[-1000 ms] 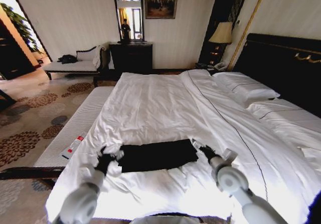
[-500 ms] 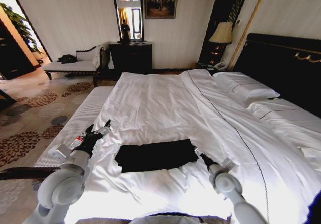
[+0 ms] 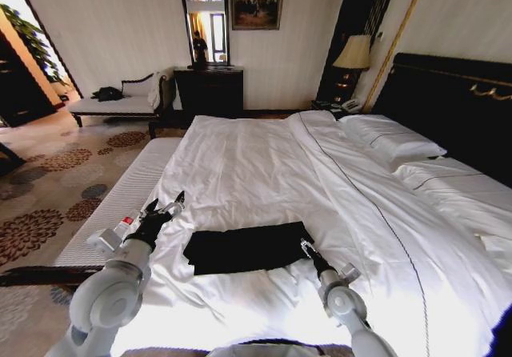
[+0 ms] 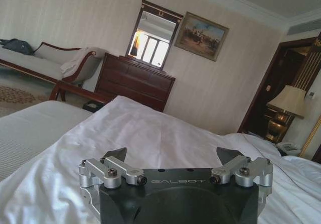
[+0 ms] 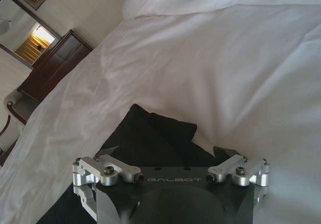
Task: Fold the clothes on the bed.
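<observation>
1. The left gripper (image 3: pixel 166 210) is in the lower left of the head view, lifted over the edge of the bed (image 3: pixel 256 165), with its fingers spread wide and nothing in them.
2. The right gripper (image 3: pixel 306 247) sits low and right of the middle, fingers spread, its tip right at the shirt's right end.
3. The black shirt (image 3: pixel 248 247) lies folded in a long flat strip on the white sheet, between the two grippers.
4. A white pillow (image 3: pixel 392 142) lies at the upper right.

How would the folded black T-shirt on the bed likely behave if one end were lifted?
The T-shirt probably droops: its edges follow the rumpled duvet, suggesting limp cloth. It looks thin and flat, so likely light. Its layers may slip apart, since nothing holds them.
</observation>
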Available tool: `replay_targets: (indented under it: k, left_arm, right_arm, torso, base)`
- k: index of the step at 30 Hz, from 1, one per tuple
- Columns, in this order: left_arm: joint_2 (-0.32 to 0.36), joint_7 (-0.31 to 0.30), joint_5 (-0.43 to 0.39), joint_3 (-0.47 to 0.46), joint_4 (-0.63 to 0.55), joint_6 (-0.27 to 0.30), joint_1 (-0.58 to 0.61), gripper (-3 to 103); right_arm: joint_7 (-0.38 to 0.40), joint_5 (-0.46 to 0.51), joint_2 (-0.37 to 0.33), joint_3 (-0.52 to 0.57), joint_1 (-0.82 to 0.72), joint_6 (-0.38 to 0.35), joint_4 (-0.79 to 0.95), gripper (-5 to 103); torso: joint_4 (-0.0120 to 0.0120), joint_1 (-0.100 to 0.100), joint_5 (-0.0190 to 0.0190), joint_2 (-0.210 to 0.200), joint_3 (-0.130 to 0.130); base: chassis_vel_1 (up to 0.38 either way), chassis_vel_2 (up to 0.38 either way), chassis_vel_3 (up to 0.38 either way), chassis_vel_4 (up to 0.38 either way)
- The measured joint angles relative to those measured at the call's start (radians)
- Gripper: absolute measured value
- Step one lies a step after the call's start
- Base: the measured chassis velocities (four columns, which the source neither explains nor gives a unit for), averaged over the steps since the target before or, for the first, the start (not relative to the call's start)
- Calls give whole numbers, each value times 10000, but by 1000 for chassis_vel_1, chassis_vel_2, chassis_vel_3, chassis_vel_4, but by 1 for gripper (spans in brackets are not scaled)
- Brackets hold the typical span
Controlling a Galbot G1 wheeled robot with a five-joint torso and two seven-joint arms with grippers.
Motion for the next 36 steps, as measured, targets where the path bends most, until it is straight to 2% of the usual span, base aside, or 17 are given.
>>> replay_targets:
  k: [5, 6, 9, 11, 12, 15, 18, 21, 24, 27, 28, 30, 31, 36]
  left_arm:
    - [7, -1, 17, -174, -1, -19, 87, 100]
    - [6, -1, 21, -216, -1, -21, 106, 100]
    - [8, -1, 22, -302, 6, -21, 122, 100]
    - [33, -1, 20, -371, 43, -21, 124, 100]
    - [33, -1, 20, -371, 43, -21, 124, 100]
    - [59, -1, 18, -416, 157, -24, 89, 100]
    - [51, 0, 34, -412, 235, -36, 54, 100]
    - [20, 4, 121, -361, 336, -71, 23, 100]
    - [18, 6, 140, -345, 389, -84, -5, 100]
    - [22, 7, 143, -329, 459, -94, -78, 100]
    - [22, 7, 143, -329, 459, -94, -78, 100]
    - [5, 9, 143, -289, 485, -97, -114, 100]
    - [-16, 10, 149, -267, 488, -98, -116, 100]
    - [-87, 12, 226, -244, 488, -104, -79, 100]
  right_arm:
    - [-64, 55, 157, -207, 234, 37, -217, 101]
    - [-65, 69, 191, -286, 295, 39, -271, 96]
    - [-65, 96, 251, -429, 395, 40, -360, 91]
    - [-65, 115, 291, -557, 453, 41, -425, 80]
    - [-65, 115, 291, -557, 453, 41, -425, 80]
    - [-65, 152, 320, -680, 540, 47, -494, 64]
    - [-66, 325, 327, -671, 577, 60, -476, 58]
    - [-69, 685, 371, -548, 558, 92, -304, 42]
    - [-68, 795, 392, -505, 515, 104, -249, 37]
    - [-58, 868, 401, -455, 471, 123, -191, 21]
    - [-58, 868, 401, -455, 471, 123, -191, 21]
    - [-35, 984, 401, -396, 445, 126, -91, 10]
    - [-4, 1086, 395, -363, 417, 126, -19, 8]
    - [103, 1415, 271, -197, 285, 96, 231, 7]
  torso:
    - [0, -1, 0, 0, 0]
    - [0, 0, -1, -1, 0]
    - [1, 0, -1, 0, 0]
    - [0, 0, -1, 0, 0]
    - [0, 0, -1, 0, 0]
    - [0, 0, 0, 0, 0]
    - [1, 0, 1, -1, 0]
    - [1, 0, 1, -2, 0]
    - [1, 0, 2, -2, 0]
    - [1, -1, 2, -2, 0]
    - [1, -1, 2, -2, 0]
    - [1, 0, 2, -2, 0]
    - [2, 0, 2, -2, 0]
    - [1, -1, 3, -2, 0]
  base:
    - [0, 0, 0, 0]
    - [0, 0, 0, 0]
    - [0, 0, 0, 0]
    - [0, 0, 0, 0]
    - [0, 0, 0, 0]
    - [0, 0, 0, 0]
    - [0, 0, 0, 0]
    - [0, 0, 0, 0]
    - [0, 0, 0, 0]
    - [0, 0, 0, 0]
    - [0, 0, 0, 0]
    - [0, 0, 0, 0]
    - [0, 0, 0, 0]
    - [0, 0, 0, 0]
